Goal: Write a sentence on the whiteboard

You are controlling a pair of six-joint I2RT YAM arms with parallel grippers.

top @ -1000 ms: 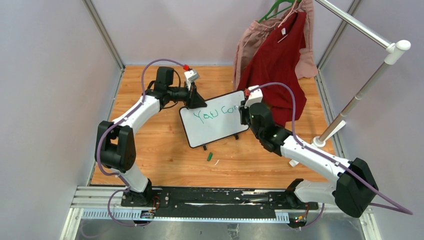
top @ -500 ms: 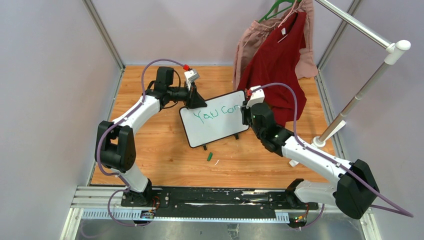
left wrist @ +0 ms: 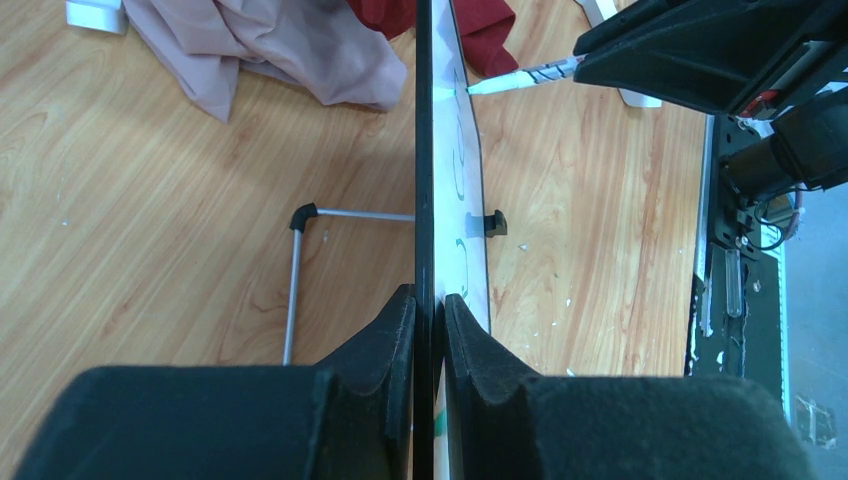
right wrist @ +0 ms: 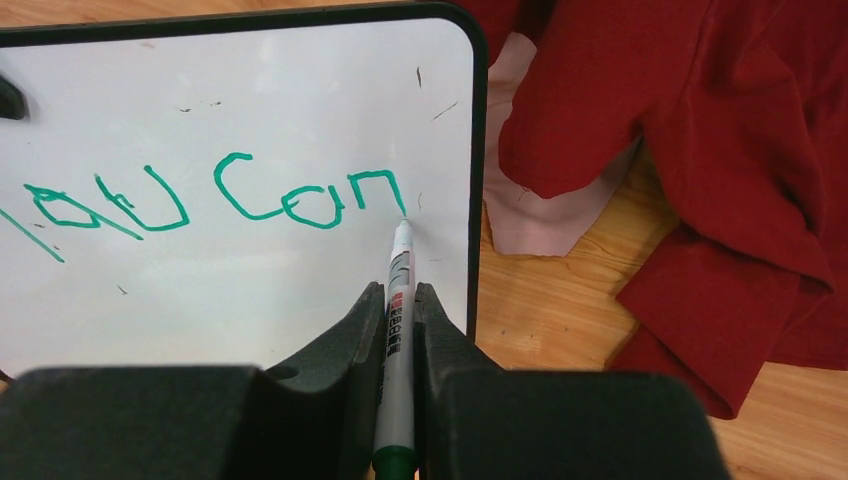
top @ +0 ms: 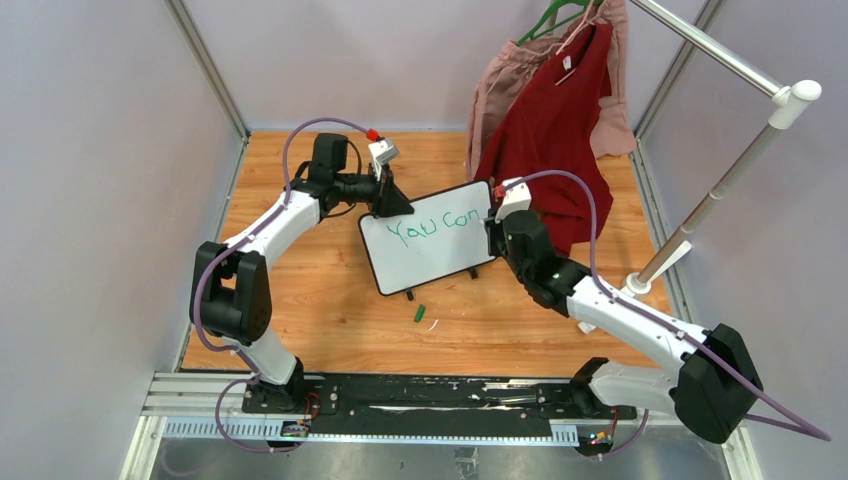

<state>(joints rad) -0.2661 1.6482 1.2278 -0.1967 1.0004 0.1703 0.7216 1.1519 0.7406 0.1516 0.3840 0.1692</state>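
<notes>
The whiteboard (top: 428, 248) stands tilted on the wooden table, white with a thin black frame. Green lettering "You can" (top: 434, 226) runs along its top; it also shows in the right wrist view (right wrist: 215, 200). No second line shows. My left gripper (top: 388, 200) is shut on the board's upper left edge; the left wrist view shows the board edge-on (left wrist: 425, 180) between the gripper's (left wrist: 428, 300) pads. My right gripper (top: 492, 225) is shut on a grey marker (right wrist: 397, 330), its tip touching the board just below the last "n". The gripper (right wrist: 399, 292) sits at the board's right edge.
A green marker cap (top: 420, 313) lies on the table in front of the board. Red (top: 550, 130) and pink (top: 495, 90) garments hang from a hanger at the back right and drape onto the table. A metal rack pole (top: 720, 190) stands at right. Frame posts border the table.
The right gripper with the marker has shifted slightly right and down along the board, finishing the "n" of "can". The left arm and board have not moved.
</notes>
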